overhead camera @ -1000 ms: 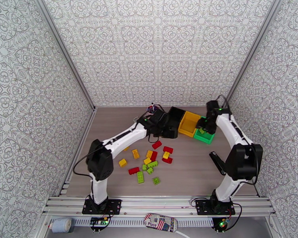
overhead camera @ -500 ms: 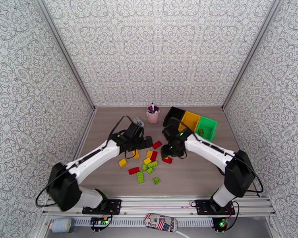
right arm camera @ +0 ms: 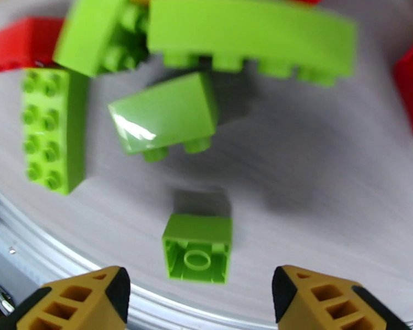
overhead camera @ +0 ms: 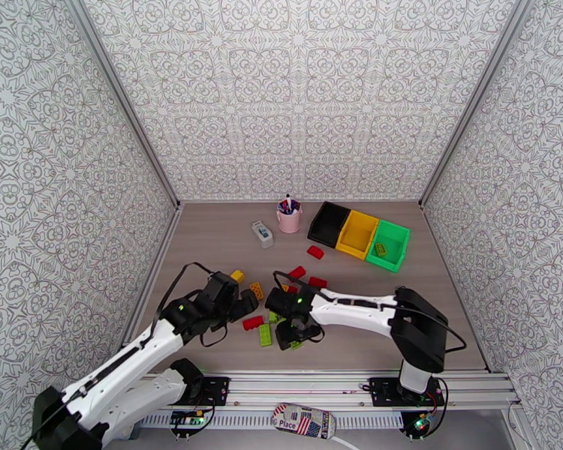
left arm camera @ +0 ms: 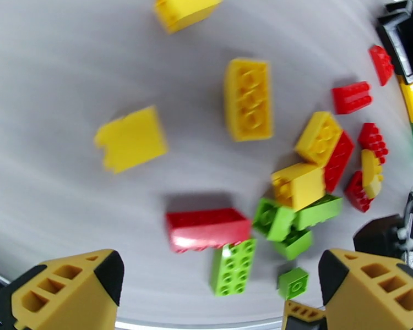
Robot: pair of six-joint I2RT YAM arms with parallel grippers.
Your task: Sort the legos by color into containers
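The legos [overhead camera: 285,292] lie scattered mid-table: red, yellow and lime green. One red brick [overhead camera: 315,252] sits alone near the black bin [overhead camera: 329,223], which is joined to the yellow bin [overhead camera: 356,234] and the green bin [overhead camera: 392,235]; the green bin holds a green brick [overhead camera: 380,249]. My left gripper [overhead camera: 245,303] hovers open at the pile's left. In its wrist view, the left gripper [left arm camera: 220,295] stands just short of a red brick [left arm camera: 207,229] and a green brick [left arm camera: 232,266]. My right gripper [overhead camera: 295,336] is open and low over the pile's near side. The right gripper [right arm camera: 201,301] has a small green brick [right arm camera: 197,254] just ahead of its fingertips.
A pink cup [overhead camera: 288,217] with pens and a small white box [overhead camera: 262,234] stand at the back, left of the bins. The aluminium rail [overhead camera: 304,384] runs along the near edge, close behind the right gripper. Patterned walls close in three sides.
Both arms came back from the bins to the near side of the pile, the left swinging far left and low. A red brick now lies on the table beside the black bin.
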